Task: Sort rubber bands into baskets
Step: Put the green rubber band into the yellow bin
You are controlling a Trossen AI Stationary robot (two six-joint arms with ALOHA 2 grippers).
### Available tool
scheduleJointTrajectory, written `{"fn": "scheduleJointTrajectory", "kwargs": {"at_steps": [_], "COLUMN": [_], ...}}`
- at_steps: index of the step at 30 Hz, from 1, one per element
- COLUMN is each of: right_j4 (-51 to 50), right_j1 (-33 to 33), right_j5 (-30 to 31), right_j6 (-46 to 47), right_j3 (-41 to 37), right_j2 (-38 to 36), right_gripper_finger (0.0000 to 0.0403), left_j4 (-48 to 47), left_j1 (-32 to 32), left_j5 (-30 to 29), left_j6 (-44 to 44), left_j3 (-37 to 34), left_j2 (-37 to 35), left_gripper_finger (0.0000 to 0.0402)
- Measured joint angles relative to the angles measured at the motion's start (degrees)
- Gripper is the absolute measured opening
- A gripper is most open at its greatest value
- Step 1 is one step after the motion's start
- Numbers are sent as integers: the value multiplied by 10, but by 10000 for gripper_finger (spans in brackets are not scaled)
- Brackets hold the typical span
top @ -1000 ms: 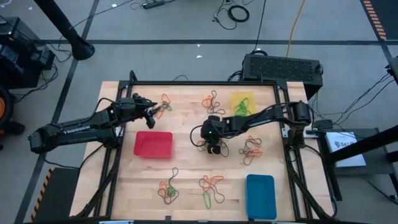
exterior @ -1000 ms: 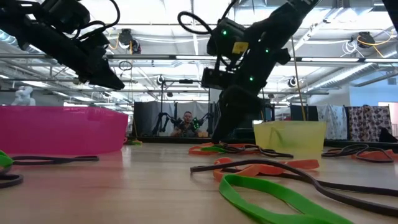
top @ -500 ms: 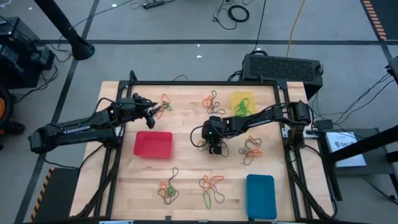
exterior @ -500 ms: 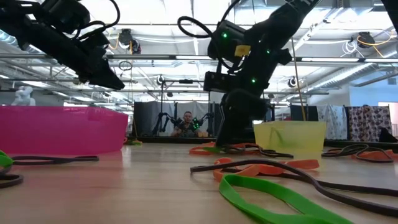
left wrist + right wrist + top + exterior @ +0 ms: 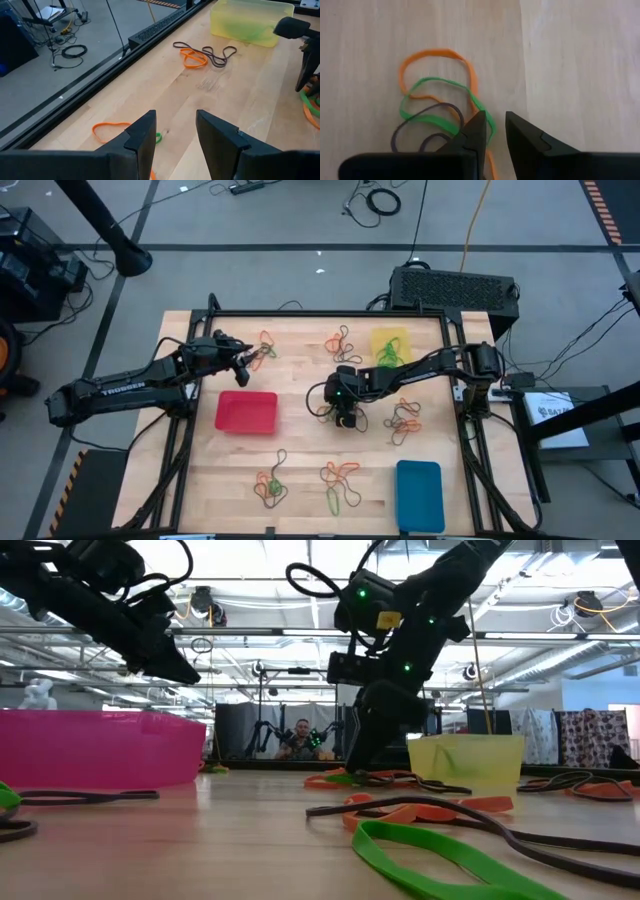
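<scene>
My right gripper (image 5: 345, 418) points down over a small tangle of rubber bands near the table's middle. In the right wrist view its fingers (image 5: 495, 130) stand narrowly apart over a green band (image 5: 470, 97), an orange band (image 5: 432, 51) and a dark band (image 5: 420, 112), all flat on the wood. My left gripper (image 5: 247, 362) is open and empty above the table beside bands at the far left (image 5: 265, 343). The red basket (image 5: 246, 412), the yellow basket (image 5: 390, 345) and the blue basket (image 5: 418, 495) stand on the table. My right gripper comes from above, pointing down, its fingertips either side of the near end of the green band (image 5: 489, 122). The band lies flat on the table. I cannot tell whether the fingers touch it.
More band clusters lie at the far middle (image 5: 342, 338), the right (image 5: 405, 420), the near left (image 5: 270, 480) and the near middle (image 5: 340, 480). Green bands lie in the yellow basket. A black box (image 5: 455, 288) stands beyond the far edge.
</scene>
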Motion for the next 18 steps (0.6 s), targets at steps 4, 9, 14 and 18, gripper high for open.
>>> {"fn": "scheduleJointTrajectory", "kwargs": {"at_steps": [4, 9, 14, 18], "right_j4": [-2, -3, -2, -2], "right_j1": [0, 0, 0, 0], "right_j5": [2, 1, 1, 1], "right_j6": [1, 11, 12, 12], "right_j3": [0, 0, 0, 0], "right_j2": [0, 0, 8, 14], "right_gripper_finger": [66, 66, 66, 66], "left_j4": [0, 0, 0, 0], "left_j1": [0, 0, 0, 0], "left_j5": [0, 0, 0, 0], "left_j6": [0, 0, 0, 0], "left_j3": [0, 0, 0, 0], "left_j2": [0, 0, 0, 0], "left_gripper_finger": [148, 148, 148, 148]}}
